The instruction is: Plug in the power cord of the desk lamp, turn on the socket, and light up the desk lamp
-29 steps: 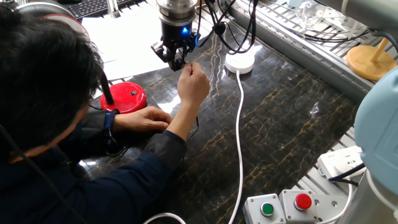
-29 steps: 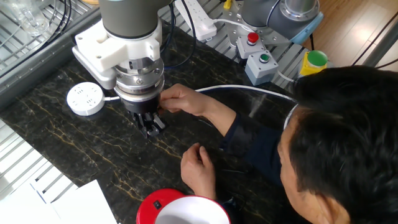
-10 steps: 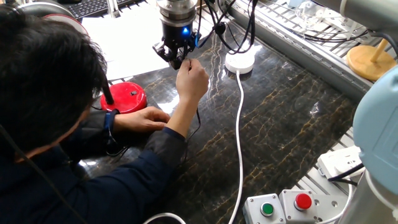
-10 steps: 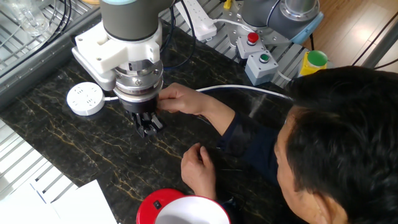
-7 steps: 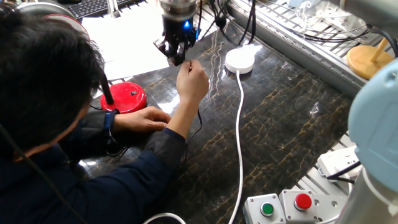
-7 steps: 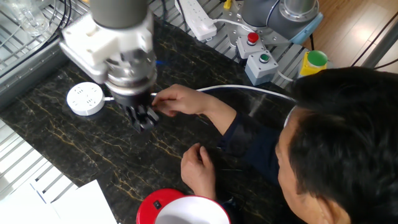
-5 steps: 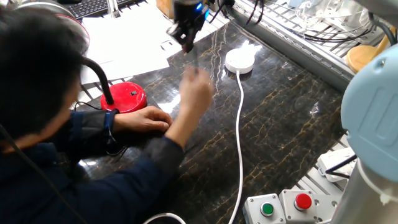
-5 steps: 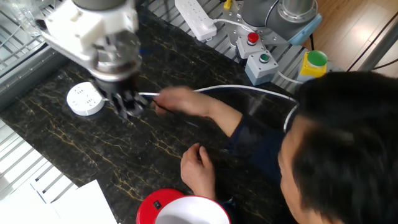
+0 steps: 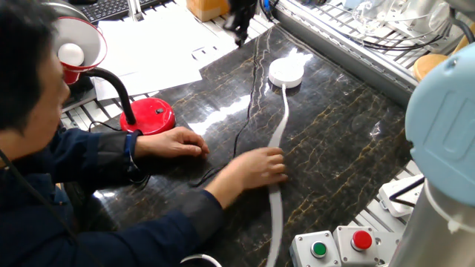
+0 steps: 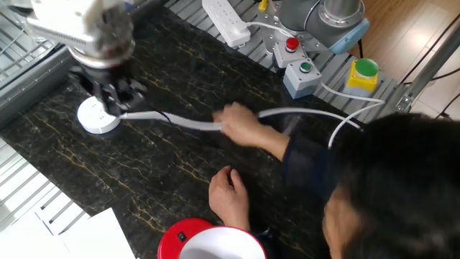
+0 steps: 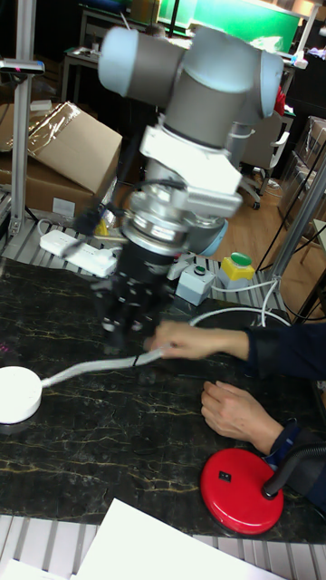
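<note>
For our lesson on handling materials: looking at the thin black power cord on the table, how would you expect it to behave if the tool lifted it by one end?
Probably floppy: the power cord lies in loose bends across the table. Likely light, being far thinner than the white cable. It may drag or snag, since it seems to run back toward the desk lamp.

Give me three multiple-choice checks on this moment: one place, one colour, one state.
1. The gripper hangs by: A a round white puck-shaped socket; B a blue bowl; C a steel kettle.
2. The desk lamp's round glossy base is: A green; B red; C yellow.
3. The socket's top is: A covered by cloth; B cracked open; C bare, nothing plugged in.
Answers: 1 A, the gripper is just above it in the other fixed view. 2 B, it is plainly red. 3 C, its white face lies uncovered in one fixed view.
</note>
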Action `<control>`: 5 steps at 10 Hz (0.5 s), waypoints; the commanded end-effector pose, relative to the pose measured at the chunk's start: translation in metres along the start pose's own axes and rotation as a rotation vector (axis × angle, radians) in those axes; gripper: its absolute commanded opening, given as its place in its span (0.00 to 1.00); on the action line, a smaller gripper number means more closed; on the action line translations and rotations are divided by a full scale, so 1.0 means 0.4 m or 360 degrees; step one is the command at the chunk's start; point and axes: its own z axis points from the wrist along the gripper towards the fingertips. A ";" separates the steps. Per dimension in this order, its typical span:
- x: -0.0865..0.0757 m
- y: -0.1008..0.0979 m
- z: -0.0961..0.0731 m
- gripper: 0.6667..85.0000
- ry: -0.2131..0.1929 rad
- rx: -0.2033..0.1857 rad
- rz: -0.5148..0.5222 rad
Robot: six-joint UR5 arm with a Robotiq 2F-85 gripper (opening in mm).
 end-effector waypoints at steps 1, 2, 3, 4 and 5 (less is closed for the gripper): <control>0.055 -0.125 -0.031 0.00 0.0034 0.0091 -0.0361; 0.067 -0.123 -0.029 0.00 0.0038 0.0070 -0.0366; 0.073 -0.098 -0.022 0.01 0.0041 0.0011 -0.0385; 0.056 -0.056 -0.017 0.05 0.0004 -0.0058 -0.0380; 0.049 -0.033 -0.009 0.00 -0.0009 -0.0054 -0.0337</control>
